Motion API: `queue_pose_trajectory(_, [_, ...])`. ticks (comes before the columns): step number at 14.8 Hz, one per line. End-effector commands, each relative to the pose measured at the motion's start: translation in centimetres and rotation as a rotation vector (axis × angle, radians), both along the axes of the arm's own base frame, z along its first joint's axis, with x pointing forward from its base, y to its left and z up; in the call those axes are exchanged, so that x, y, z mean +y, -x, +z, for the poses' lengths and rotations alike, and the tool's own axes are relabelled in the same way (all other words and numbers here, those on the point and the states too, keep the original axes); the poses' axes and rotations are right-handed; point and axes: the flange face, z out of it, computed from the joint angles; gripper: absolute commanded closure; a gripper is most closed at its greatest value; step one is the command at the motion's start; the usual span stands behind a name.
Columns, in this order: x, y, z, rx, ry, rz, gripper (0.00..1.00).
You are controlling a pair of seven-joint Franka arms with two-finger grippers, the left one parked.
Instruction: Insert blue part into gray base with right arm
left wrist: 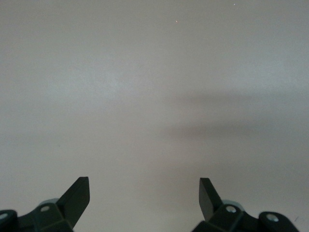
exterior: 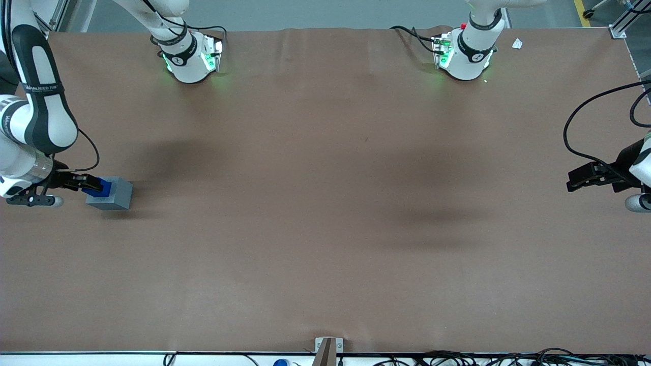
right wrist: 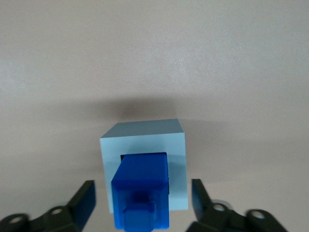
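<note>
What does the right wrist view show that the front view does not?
Only the right wrist view shows the gripper open, its fingers apart from the blue part, which sits in the gray base's socket with its stud up. Only the front view shows the right arm and the whole table. Both show the part in the base.

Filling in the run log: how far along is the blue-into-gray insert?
Nearly done. The blue part already sits in the socket of the gray base, its studded end sticking up out of the top. The gripper is above it, fingers open on either side and not touching the part, so it appears released. Left: confirm full seating and pull the right arm away.
</note>
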Motion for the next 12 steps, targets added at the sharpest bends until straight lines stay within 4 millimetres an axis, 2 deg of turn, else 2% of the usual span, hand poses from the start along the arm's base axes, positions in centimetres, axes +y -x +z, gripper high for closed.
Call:
queue_pose_trajectory(1, [0.5,-0.5,5.8,0.009,-0.002,0.016,0.0])
queue_pose_trajectory(3, [1.7,-0.2,9.5,-0.025,0.008,0.033,0.0])
queue_pose_trajectory(6, [5.2,0.6,13.9,-0.03,-0.003,0.062,0.0])
queue_pose_trajectory(10, [11.0,1.3,18.3,-0.049,0.003,0.002,0.0])
queue_pose_trajectory(12, [13.2,1.6,20.0,-0.071,0.008,-0.021,0.0])
